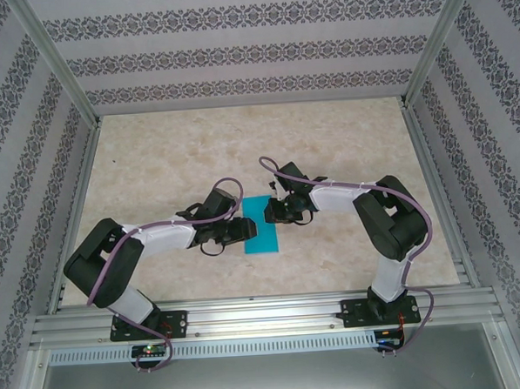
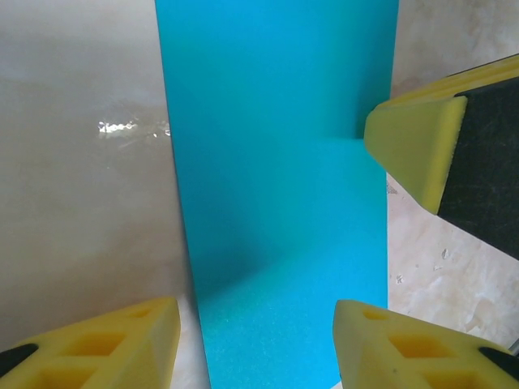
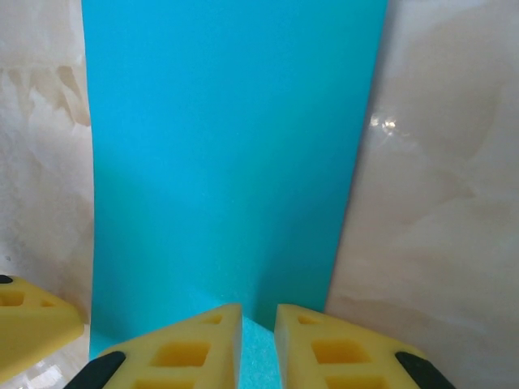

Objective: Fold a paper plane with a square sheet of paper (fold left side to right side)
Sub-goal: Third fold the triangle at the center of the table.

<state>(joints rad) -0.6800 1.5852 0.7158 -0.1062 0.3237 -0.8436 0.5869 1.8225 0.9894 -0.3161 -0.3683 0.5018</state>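
I judge that the first fold is made, or very nearly. The sheet of paper point(image 1: 262, 225) lies flat on the table point(image 1: 344, 138), in the middle between my two arms. From above it is not a square but a narrow rectangle, about half as wide as it is long, which fits with the left side laid over onto the right side. Almost everything else is left to do: the crease must be pressed, and then come the slanted folds that give a nose and wings. Nothing like a pointed plane is here yet.

The left gripper point(image 2: 255, 312) is released. Its jaws stand wide apart on both sides of one end of the sheet and hold nothing. The right gripper point(image 3: 258, 316) is close by, over the right side of the sheet, its jaws drawn almost together with a thin slit of teal between them. From this angle I cannot tell whether it pinches the edge or just presses it down.

Around the sheet I see the marbled table top, the patterned walls point(image 1: 235, 52) and the metal rail point(image 1: 266, 316) at the near edge. What stands in the way, I think, is my own tools. One of the right gripper's fingers point(image 2: 413, 150) sits just beside the sheet's edge in the left wrist view — so the two grippers work close together and could knock each other or drag the thin paper out of line.
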